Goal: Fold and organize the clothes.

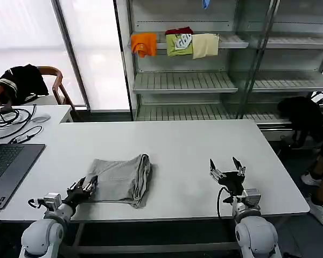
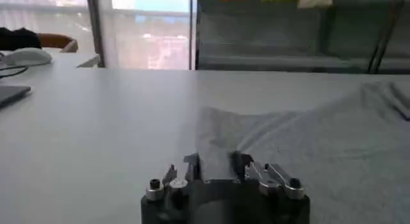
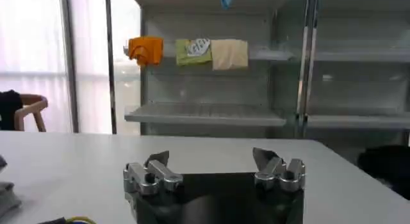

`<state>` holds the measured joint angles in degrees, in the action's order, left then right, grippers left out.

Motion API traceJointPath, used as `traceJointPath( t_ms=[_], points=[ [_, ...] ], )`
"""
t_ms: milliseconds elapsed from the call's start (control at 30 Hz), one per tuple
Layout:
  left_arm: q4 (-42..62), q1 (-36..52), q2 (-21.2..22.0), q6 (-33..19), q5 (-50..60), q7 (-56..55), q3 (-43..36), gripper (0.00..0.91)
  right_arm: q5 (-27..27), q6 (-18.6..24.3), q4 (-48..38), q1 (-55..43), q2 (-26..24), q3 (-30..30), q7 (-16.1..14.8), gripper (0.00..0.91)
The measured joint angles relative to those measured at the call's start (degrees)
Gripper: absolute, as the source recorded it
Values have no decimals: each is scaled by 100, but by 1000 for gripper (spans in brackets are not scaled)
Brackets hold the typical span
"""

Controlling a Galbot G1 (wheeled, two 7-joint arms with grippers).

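A light grey shirt (image 1: pixel 121 180) lies folded into a rough rectangle on the white table (image 1: pixel 183 145), left of centre near the front edge. My left gripper (image 1: pixel 88 186) sits low at the shirt's near left corner. In the left wrist view its fingers (image 2: pixel 192 166) are closed with the edge of the shirt (image 2: pixel 307 148) pinched between them, so the left gripper (image 2: pixel 216 164) is shut. My right gripper (image 1: pixel 226 167) hovers over bare table to the right of the shirt. The right gripper (image 3: pixel 209 157) is wide open and holds nothing.
A laptop (image 1: pixel 5 166), cables and a mouse (image 1: pixel 40 118) lie on the left side table. A chair with a black garment (image 1: pixel 21 80) stands behind it. Shelves at the back hold orange (image 1: pixel 144 44), green (image 1: pixel 179 43) and cream (image 1: pixel 205 45) folded garments. Someone's shoes (image 1: pixel 317 199) show at the right.
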<state>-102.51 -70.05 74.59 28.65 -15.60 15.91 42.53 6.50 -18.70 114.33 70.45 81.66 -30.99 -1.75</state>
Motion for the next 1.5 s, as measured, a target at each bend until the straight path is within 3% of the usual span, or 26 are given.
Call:
traceJointPath(
  t_ms=[300,533,1000,1167,1333,1500],
  points=[
    [-5,91,73,56,-250,-58,-17,0,8,0,38,18,-33,-29,13,907],
    [-80,192,-160,-83,-101,30,258,0,56,0,-7,-34,-60,-5,19,907],
    [5,644,-1988,-408,928,593,1289,10,129,112,-241,-90,-6,109,25,907],
    [-247,721,-2329,-388,1221,718,1322,20,144,181,-332,-26,-7,102,25,907],
    [-579,633,-2138,-380,1605,729,988,20,158,265,-439,37,-39,58,43,907],
    [-676,435,-1366,-438,2156,615,236,20,189,349,-539,119,-72,-17,70,907]
  ],
)
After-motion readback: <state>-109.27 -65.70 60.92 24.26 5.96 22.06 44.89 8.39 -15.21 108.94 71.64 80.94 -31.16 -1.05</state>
